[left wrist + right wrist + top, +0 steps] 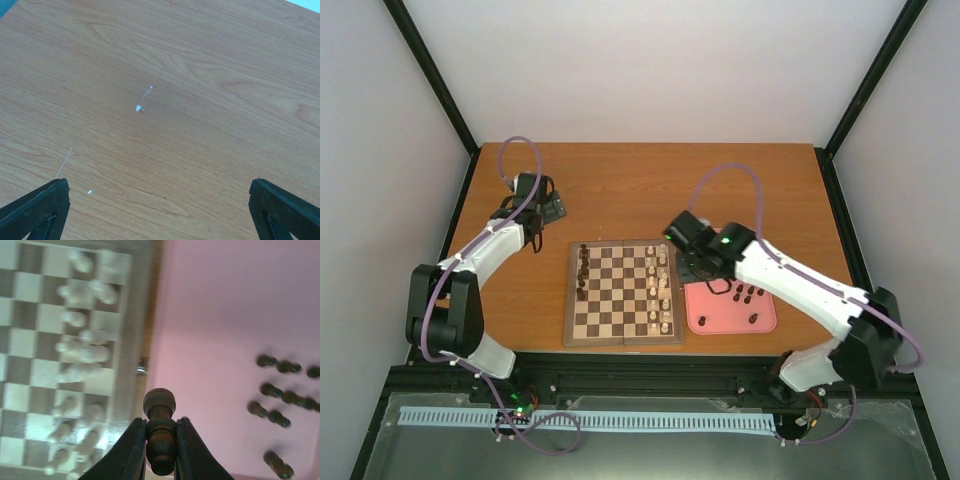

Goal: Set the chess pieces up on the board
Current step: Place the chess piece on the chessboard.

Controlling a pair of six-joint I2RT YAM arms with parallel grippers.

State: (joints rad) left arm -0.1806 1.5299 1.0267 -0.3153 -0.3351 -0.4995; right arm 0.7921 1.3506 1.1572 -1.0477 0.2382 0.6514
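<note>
Holding 1 dark chess piece [159, 420] by its stem, the right gripper [160, 450] has its 2 fingers closed narrowly on it. The piece lies in line with the fingers, its wide base clear beyond the tips.

Pink tray [225, 305]: beneath and to the right of this gripper. It contains loose dark pieces [280, 367] in a cluster well right of the fingers, too blurred to count.

Chessboard [131, 330]: left of the gripper, its tan border just beside the tray's edge. Cream-white pieces [82, 352] crowd the 2 files nearest the gripper. Placed dark pieces [583, 272] stand along the farthest file. The squares between these 2 groups are open.

Left gripper [157, 192]: jaws spread wide over the wooden table [200, 100], well apart from the chessboard.
</note>
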